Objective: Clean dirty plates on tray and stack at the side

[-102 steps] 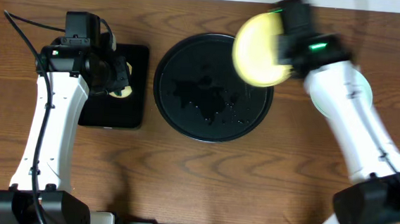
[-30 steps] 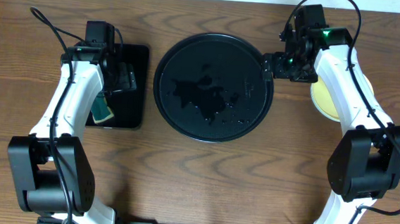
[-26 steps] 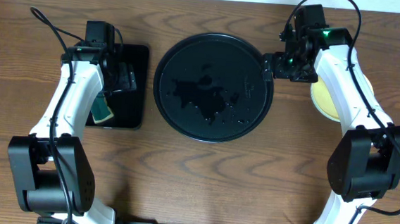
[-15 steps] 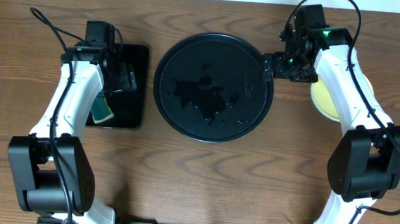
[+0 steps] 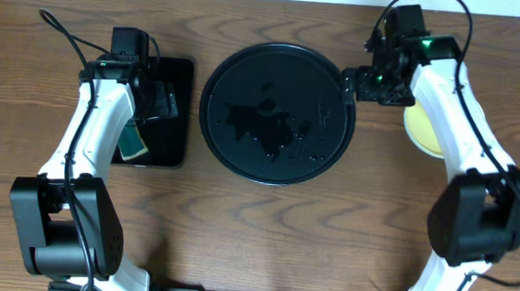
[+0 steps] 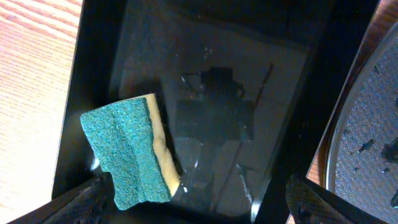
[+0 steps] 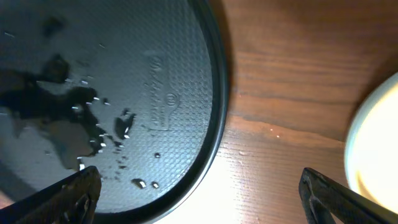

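Observation:
The round black tray (image 5: pixel 276 113) sits mid-table with no plate on it, only water drops and wet patches (image 7: pixel 93 118). A pale yellow plate (image 5: pixel 422 131) lies on another plate to its right, mostly under my right arm; its rim shows at the right wrist view's edge (image 7: pixel 379 149). The plate beneath it is mostly hidden. My right gripper (image 5: pixel 356 83) (image 7: pixel 205 202) hangs open over the tray's right rim (image 7: pixel 216 124), holding nothing. My left gripper (image 5: pixel 157 102) (image 6: pixel 199 208) is open above the small rectangular tray, holding nothing.
A green-and-yellow sponge (image 5: pixel 132 143) (image 6: pixel 129 157) lies at the near-left corner of the rectangular black tray (image 5: pixel 178 76) (image 6: pixel 273 81), left of the round tray. Bare wood surrounds both trays.
A few seconds ago my right gripper held the yellow plate over the tray's right side; the plate now lies on another plate at the right. Over the last second only my right arm has visibly moved.

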